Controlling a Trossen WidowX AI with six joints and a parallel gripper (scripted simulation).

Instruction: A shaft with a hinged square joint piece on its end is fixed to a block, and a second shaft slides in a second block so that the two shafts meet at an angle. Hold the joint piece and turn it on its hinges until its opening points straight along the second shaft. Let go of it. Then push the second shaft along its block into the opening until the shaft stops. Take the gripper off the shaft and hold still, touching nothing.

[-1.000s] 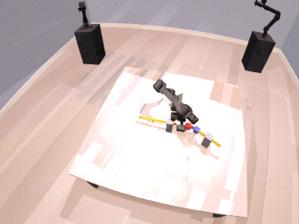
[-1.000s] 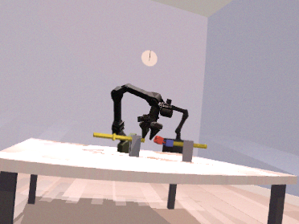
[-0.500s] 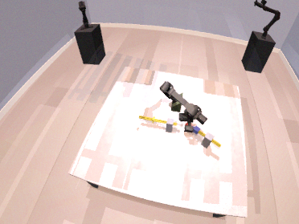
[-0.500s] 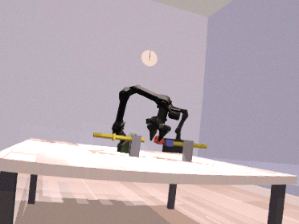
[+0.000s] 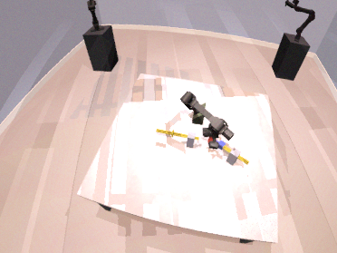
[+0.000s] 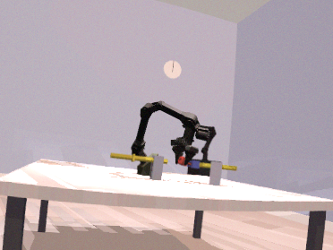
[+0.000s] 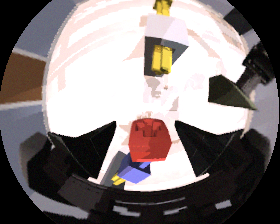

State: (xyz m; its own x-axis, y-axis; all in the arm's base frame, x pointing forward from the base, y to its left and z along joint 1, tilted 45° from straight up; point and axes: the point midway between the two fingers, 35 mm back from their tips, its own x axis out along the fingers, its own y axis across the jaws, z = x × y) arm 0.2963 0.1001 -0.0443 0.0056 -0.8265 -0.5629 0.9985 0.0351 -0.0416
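Observation:
The red joint piece (image 5: 211,140) (image 6: 181,160) (image 7: 150,143) is hinged to a blue part (image 5: 221,144) (image 6: 194,164) (image 7: 134,173) on the fixed yellow shaft (image 5: 245,160) (image 6: 230,168), held by a grey block (image 5: 232,158) (image 6: 216,174). In the wrist view its opening faces roughly toward the second shaft (image 5: 178,134) (image 6: 143,159) (image 7: 161,59). That shaft passes through its own grey block (image 5: 190,141) (image 6: 157,169) (image 7: 165,30), its near end apart from the joint. My gripper (image 5: 210,139) (image 6: 183,161) (image 7: 145,123) is open, its fingers on both sides of the joint piece with gaps in the wrist view.
The white table (image 5: 158,182) (image 6: 89,186) carries both blocks. My arm's dark base (image 5: 198,115) (image 7: 227,92) stands behind the second shaft's block. Two black pedestals (image 5: 101,48) (image 5: 290,57) with other arms stand on the floor beyond the table.

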